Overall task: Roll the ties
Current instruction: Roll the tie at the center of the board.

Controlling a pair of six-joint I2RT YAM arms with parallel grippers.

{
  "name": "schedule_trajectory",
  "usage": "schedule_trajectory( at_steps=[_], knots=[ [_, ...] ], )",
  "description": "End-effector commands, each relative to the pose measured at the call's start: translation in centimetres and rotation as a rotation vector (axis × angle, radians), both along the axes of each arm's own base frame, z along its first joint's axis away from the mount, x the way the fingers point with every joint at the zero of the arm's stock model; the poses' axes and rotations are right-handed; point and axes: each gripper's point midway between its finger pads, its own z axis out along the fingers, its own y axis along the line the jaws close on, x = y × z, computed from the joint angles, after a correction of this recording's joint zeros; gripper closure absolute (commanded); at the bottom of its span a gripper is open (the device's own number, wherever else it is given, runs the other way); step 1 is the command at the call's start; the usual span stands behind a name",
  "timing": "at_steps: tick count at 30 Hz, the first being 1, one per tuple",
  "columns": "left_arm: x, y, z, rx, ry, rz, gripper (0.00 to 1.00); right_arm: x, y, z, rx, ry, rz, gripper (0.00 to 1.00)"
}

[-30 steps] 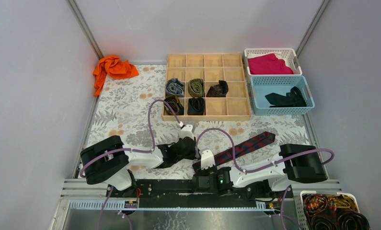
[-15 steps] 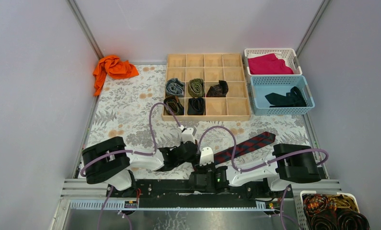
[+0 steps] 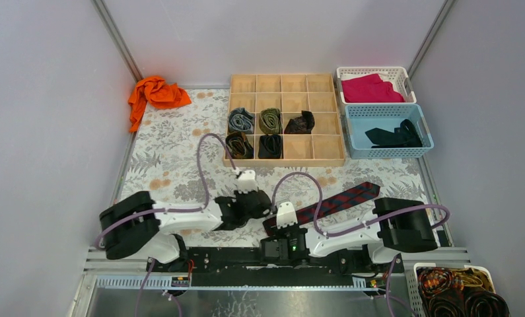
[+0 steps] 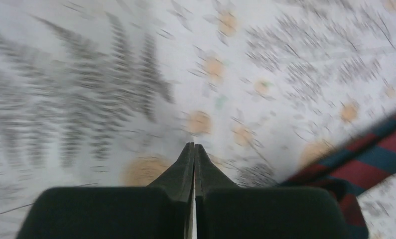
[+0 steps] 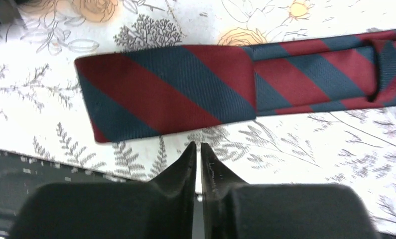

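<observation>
Both closed, empty (right shows a slit). So left hand [image 4: 194, 145] over the worktop [image 4: 111, 59], right hand [image 5: 195, 144] beside the striped tie [image 5: 171, 94].

We find the left arm [image 3: 187, 218] folded low and reaching inward, with the left gripper [image 4: 194, 145] fingers pressed together. We find the right arm [image 3: 342, 239] also low, reaching inward toward the left; the right gripper [image 5: 196, 144] fingers are drawn together, leaving a thin slit.
</observation>
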Motion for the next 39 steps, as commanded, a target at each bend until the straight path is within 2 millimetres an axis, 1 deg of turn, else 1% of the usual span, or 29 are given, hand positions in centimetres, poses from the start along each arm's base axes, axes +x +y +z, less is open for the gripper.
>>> schedule_trajectory(
  at_steps=[1, 2, 4, 6, 7, 8, 9, 11, 12, 14, 17, 20, 25, 27, 34, 39],
  knots=[
    [3.2, 6.9, 5.0, 0.160, -0.123, 0.215, 0.96, -1.2, 0.3, 4.7, -0.106, -0.103, 0.114, 0.83],
    [3.6, 7.3, 6.9, 0.125, -0.159, 0.238, 0.96, -1.3, 0.4, 5.4, -0.123, -0.113, 0.118, 0.80],
    [3.9, 8.5, 10.4, 0.061, -0.224, 0.282, 0.95, -1.4, 0.7, 6.5, -0.168, -0.146, 0.138, 0.63],
    [3.5, 9.8, 13.1, -0.007, -0.269, 0.306, 0.95, -1.5, 1.2, 7.5, -0.226, -0.189, 0.150, 0.48],
    [3.2, 10.4, 14.3, -0.044, -0.286, 0.316, 0.95, -1.4, 1.7, 8.0, -0.249, -0.212, 0.154, 0.44],
    [2.9, 11.1, 15.4, -0.079, -0.300, 0.328, 0.95, -1.3, 2.1, 8.3, -0.277, -0.234, 0.157, 0.40],
    [2.5, 11.9, 16.1, -0.106, -0.310, 0.339, 0.95, -1.1, 2.5, 8.6, -0.301, -0.258, 0.158, 0.32],
    [1.8, 13.4, 17.9, -0.169, -0.341, 0.359, 0.95, -0.7, 3.4, 8.9, -0.353, -0.305, 0.167, 0.19],
    [1.5, 14.1, 18.4, -0.180, -0.351, 0.369, 0.95, -0.5, 3.6, 8.8, -0.380, -0.331, 0.169, 0.16],
    [1.1, 15.3, 19.0, -0.193, -0.366, 0.384, 0.95, 0.0, 4.3, 9.0, -0.434, -0.381, 0.168, 0.12],
    [0.6, 16.7, 19.1, -0.189, -0.373, 0.404, 0.95, 0.8, 5.3, 8.4, -0.511, -0.413, 0.182, 0.12],
    [0.4, 17.1, 19.0, -0.187, -0.374, 0.408, 0.95, 1.7, 5.8, 7.7, -0.549, -0.414, 0.184, 0.14],
    [0.4, 17.1, 18.6, -0.177, -0.368, 0.407, 0.95, 3.0, 5.3, 6.1, -0.563, -0.356, 0.164, 0.16],
    [0.4, 17.1, 18.6, -0.173, -0.370, 0.409, 0.95, 3.2, 5.2, 5.4, -0.548, -0.327, 0.161, 0.20],
    [0.5, 17.4, 18.8, -0.170, -0.381, 0.414, 0.95, 2.2, 5.7, 3.4, -0.498, -0.223, 0.199, 0.26],
    [0.5, 17.5, 18.9, -0.168, -0.386, 0.415, 0.95, 1.6, 5.1, 2.0, -0.517, -0.180, 0.176, 0.26]
  ],
)
